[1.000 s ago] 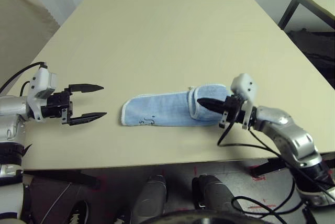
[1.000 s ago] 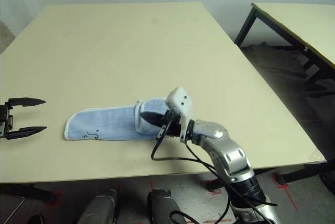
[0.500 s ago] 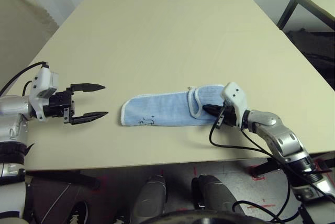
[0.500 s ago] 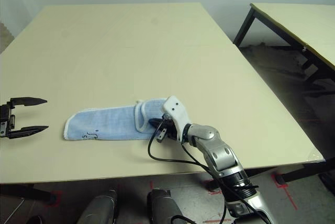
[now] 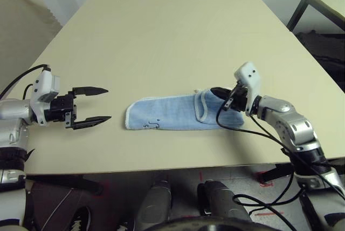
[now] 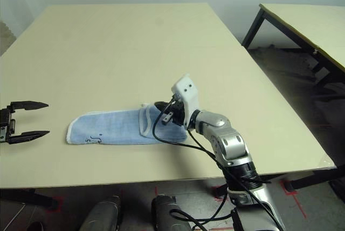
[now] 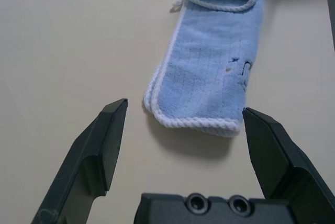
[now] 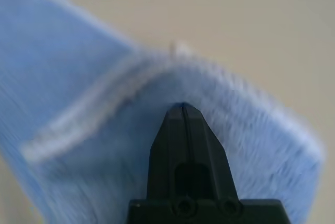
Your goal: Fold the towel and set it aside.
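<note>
Towel [image 5: 172, 113], folded strip, centre frame; right gripper [image 5: 218, 92] pinched closed above its right end; left gripper [image 5: 99, 104] wide, left.

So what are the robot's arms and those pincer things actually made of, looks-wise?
Each forearm is rounded, shiny silver metal with loose black cables looping along it. At the wrist sits a small white box with dark dots. The left gripper has two long, pointed, matte black jaws on a black base with screws; the right gripper looks the same.
</note>
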Controlling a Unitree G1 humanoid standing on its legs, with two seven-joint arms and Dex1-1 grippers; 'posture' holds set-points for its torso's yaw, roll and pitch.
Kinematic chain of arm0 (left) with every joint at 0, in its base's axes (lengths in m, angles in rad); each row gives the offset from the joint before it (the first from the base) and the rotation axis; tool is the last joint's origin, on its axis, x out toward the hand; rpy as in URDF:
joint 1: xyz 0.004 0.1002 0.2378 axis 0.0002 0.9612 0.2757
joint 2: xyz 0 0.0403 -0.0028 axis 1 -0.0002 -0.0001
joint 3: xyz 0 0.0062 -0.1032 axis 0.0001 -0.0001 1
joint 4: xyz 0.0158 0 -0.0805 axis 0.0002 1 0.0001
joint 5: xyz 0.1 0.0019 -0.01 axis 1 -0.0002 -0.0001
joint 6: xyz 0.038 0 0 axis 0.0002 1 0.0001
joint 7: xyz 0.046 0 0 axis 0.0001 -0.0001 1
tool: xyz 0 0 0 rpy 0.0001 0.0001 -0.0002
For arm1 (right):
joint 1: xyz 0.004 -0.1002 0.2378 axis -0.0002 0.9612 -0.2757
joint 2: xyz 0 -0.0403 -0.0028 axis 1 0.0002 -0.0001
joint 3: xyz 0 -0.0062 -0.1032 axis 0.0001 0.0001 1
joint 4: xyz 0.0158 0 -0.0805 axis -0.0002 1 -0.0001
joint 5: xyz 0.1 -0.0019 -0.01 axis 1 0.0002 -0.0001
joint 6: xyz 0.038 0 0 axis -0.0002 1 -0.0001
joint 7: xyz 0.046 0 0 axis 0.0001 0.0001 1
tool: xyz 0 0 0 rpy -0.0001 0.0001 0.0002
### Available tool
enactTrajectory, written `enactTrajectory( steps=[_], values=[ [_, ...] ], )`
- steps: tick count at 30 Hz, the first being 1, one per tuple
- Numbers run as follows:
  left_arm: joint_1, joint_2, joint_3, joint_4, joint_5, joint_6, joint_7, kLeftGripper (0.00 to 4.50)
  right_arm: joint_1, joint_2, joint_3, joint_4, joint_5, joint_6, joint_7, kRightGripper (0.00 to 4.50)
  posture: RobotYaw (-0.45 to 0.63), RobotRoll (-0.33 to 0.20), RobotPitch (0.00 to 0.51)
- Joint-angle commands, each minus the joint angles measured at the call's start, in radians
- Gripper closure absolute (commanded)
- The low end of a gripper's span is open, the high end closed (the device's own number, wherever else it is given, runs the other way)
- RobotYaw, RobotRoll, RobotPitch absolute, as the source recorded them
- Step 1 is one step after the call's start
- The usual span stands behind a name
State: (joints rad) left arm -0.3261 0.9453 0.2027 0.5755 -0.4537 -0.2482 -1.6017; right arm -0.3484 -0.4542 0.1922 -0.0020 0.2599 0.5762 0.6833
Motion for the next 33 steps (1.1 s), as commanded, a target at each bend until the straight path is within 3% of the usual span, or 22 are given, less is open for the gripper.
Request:
enactTrajectory(
  steps=[1,11,22,26,29,33],
  values=[
    [0.007,0.002,0.008,-0.008,0.011,0.002,-0.001,0.0,0.003,-0.001,0.008,-0.008,-0.01,0.02,0.008,4.45,0.1,0.0,0.069],
    [0.022,0.007,0.016,-0.014,0.01,0.006,0.002,0.0,-0.078,0.023,-0.159,-0.092,0.123,0.026,0.008,4.45,0.1,0.0,0.075],
    [0.003,-0.008,0.006,-0.003,0.018,-0.002,-0.003,0.0,-0.029,-0.01,-0.054,0.006,-0.019,0.051,-0.039,4.45,0.09,0.0,0.075],
    [0.008,-0.004,0.009,-0.005,0.017,-0.001,-0.006,0.0,-0.039,0.002,-0.063,-0.002,-0.024,0.051,-0.05,4.45,0.09,0.0,0.078],
    [0.015,0.002,0.014,-0.003,0.015,-0.002,-0.01,0.0,-0.049,-0.002,-0.093,-0.028,0.0,0.029,-0.029,3.8,0.09,0.0,0.081],
    [0.023,0.008,0.021,-0.001,0.014,-0.004,-0.01,0.0,-0.063,-0.04,-0.131,-0.069,0.023,-0.018,0.024,2.4,0.09,0.0,0.081]
  ],
)
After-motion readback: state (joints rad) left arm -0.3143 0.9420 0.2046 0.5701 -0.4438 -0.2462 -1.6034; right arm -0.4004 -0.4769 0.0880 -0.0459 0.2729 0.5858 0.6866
